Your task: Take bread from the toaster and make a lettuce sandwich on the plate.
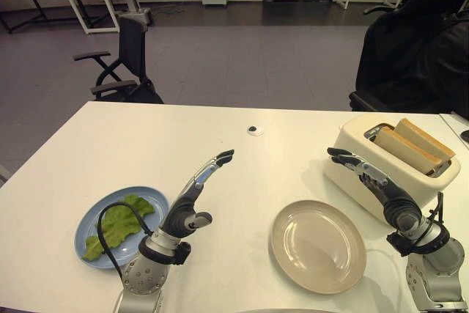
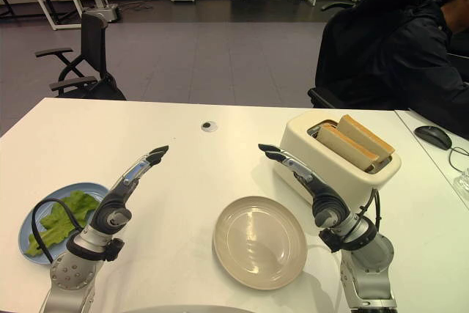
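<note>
A cream toaster [image 1: 366,163] stands at the right of the white table with two slices of bread [image 1: 412,144] sticking up from its slots. A beige empty plate [image 1: 318,245] lies in front of it. At the left a blue plate [image 1: 88,229] carries green lettuce [image 1: 117,226]. My left hand [image 1: 196,196] hovers open over the table between the two plates, fingers stretched forward. My right hand [image 1: 374,179] is open too, held just in front of the toaster's near side, above the beige plate's right rim.
A small black round object [image 1: 255,130] sits on the table's far middle. A computer mouse [image 2: 434,136] lies at the far right. Office chairs stand beyond the table's far edge, and a person in dark clothes sits behind the toaster.
</note>
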